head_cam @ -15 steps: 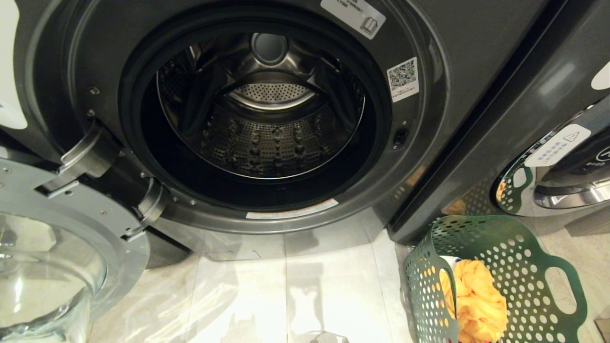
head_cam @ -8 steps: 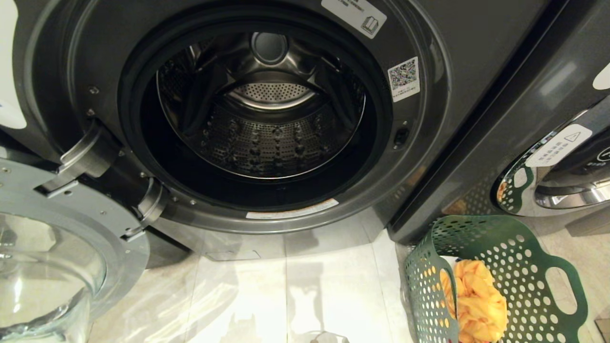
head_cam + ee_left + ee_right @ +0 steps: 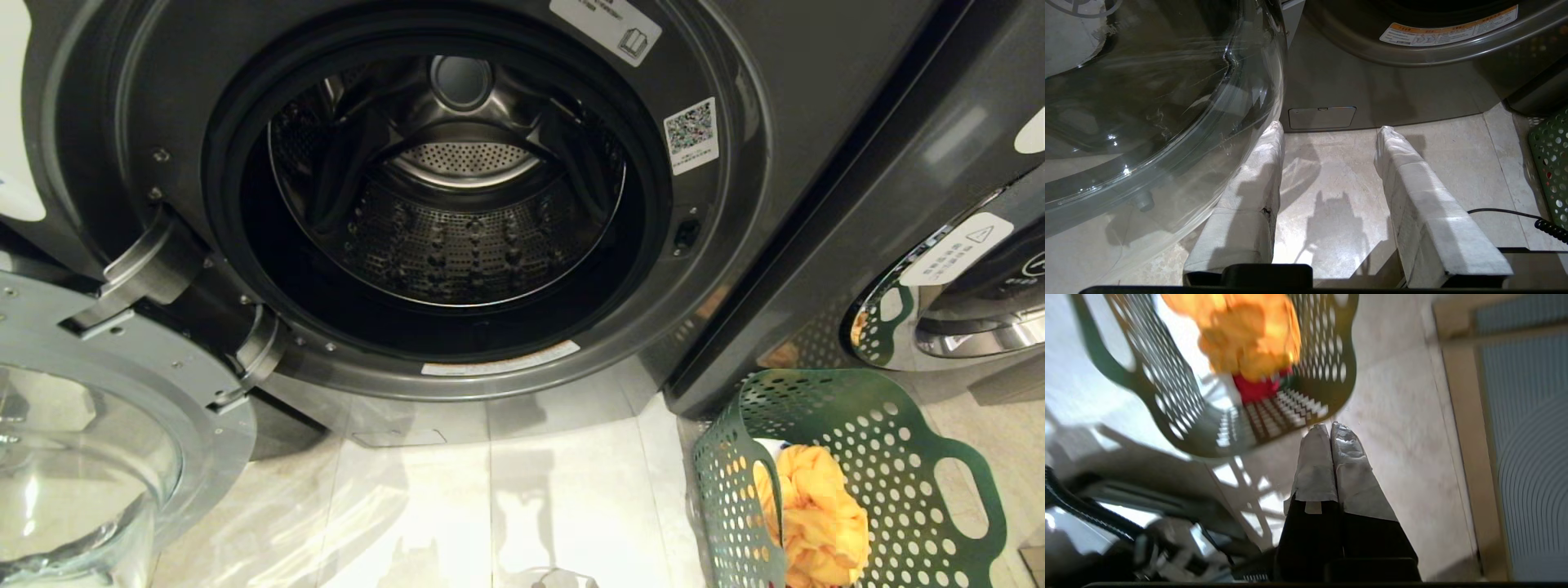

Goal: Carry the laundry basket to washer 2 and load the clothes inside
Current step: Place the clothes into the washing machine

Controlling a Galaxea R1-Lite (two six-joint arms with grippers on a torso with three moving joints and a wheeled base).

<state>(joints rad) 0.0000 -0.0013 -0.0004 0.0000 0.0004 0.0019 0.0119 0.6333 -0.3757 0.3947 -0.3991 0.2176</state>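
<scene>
Washer 2 point(image 3: 775, 122) fills the head view, its door swung open and its steel drum point(image 3: 457, 237) empty. The green laundry basket point(image 3: 890, 457) stands on the floor at the lower right, beside the washer's corner. Inside it lie the clothes: a yellow garment point(image 3: 816, 514) on top and, in the right wrist view, a red one point(image 3: 1255, 390) beneath the yellow one point(image 3: 1241, 330). My right gripper point(image 3: 1329, 426) is shut and empty, just outside the basket's rim point(image 3: 1274, 433). My left gripper point(image 3: 1331, 128) hangs open over the floor below the washer front.
The open glass door point(image 3: 82, 457) juts out at the left, close beside my left gripper's fingers point(image 3: 1257, 171). A second grey machine with a chrome-ringed door point(image 3: 963, 327) stands right behind the basket. A coiled black cable point(image 3: 1547, 228) lies by the basket. Pale floor tiles point(image 3: 506, 506) stretch between door and basket.
</scene>
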